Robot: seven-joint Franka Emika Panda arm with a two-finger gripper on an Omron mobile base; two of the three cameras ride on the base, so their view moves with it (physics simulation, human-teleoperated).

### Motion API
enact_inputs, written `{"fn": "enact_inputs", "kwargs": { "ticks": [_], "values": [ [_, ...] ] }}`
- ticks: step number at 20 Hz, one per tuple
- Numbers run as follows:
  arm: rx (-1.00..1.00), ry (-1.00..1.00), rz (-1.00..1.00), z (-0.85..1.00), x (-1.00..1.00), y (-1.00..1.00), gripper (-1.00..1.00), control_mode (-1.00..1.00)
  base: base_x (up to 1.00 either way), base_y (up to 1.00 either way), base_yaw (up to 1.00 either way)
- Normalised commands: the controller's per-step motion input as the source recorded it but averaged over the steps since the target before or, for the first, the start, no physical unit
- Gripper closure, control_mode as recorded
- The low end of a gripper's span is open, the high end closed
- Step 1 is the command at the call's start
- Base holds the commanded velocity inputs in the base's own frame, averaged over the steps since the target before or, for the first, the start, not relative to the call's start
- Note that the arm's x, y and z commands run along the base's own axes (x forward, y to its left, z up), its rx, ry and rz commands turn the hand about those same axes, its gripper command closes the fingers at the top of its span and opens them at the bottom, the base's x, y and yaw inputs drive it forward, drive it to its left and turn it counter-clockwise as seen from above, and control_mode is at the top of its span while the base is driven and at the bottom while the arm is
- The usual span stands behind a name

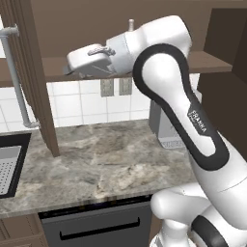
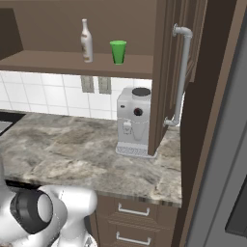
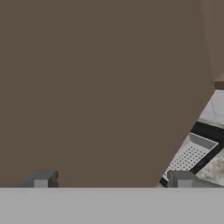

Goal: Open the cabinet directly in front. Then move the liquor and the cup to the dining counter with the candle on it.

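The gripper (image 3: 111, 179) has its two dark fingertips (image 3: 41, 179) set wide apart with nothing between them, facing a flat brown wooden surface close ahead. In the left base view the hand (image 1: 89, 60) lies roughly level at the height of the cabinet shelf (image 2: 72, 60), pointing left toward the open left door (image 1: 36, 82), whose edge and long silver bar handle (image 1: 17, 77) run top to bottom.

The cabinet (image 2: 164, 72) stands open, both doors swung outward; the right door's silver handle (image 2: 181, 77) also runs vertically. On the shelf the liquor (image 2: 86, 41) stands upright, its long axis vertical and its narrow pale neck pointing up. Just beside it, to its right in the right base view and not touching, the cup (image 2: 117, 51) stands upright with its wider mouth upward. In the left base view only the bottle's neck tip peeks above the arm.

Below the shelf, a white tiled wall (image 2: 53, 96) carries two grey outlets (image 2: 95, 84). A white coffee machine (image 2: 134, 120) sits on the grey-brown marbled counter (image 2: 72, 154), under the right door. A black sink (image 1: 9, 161) with a perforated grey insert is set into the counter at the left. Brown drawers (image 2: 132, 217) with short silver handles sit beneath, and a dark dishwasher front (image 1: 96, 224) is under the counter edge.
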Motion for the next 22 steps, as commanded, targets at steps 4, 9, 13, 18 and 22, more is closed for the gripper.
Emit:
{"fn": "enact_inputs", "kwargs": {
  "ticks": [4,9,13,18,22],
  "values": [
    [0.00,-0.03,-0.23,0.00,-0.19,-1.00,-1.00,-1.00,0.00,0.00,0.00],
    [0.00,0.00,-0.34,0.00,-0.06,-1.00,-1.00,-1.00,0.00,0.00,0.00],
    [-0.01,0.00,-0.43,0.00,0.00,-1.00,-1.00,-1.00,0.00,0.00,0.00],
    [-0.09,-0.03,-0.44,0.00,0.00,-0.98,-1.00,-1.00,0.00,0.00,0.00],
    [-0.13,-0.07,-0.42,0.00,-0.09,-0.92,-1.00,-1.00,0.00,0.00,0.00]
  ]
}}
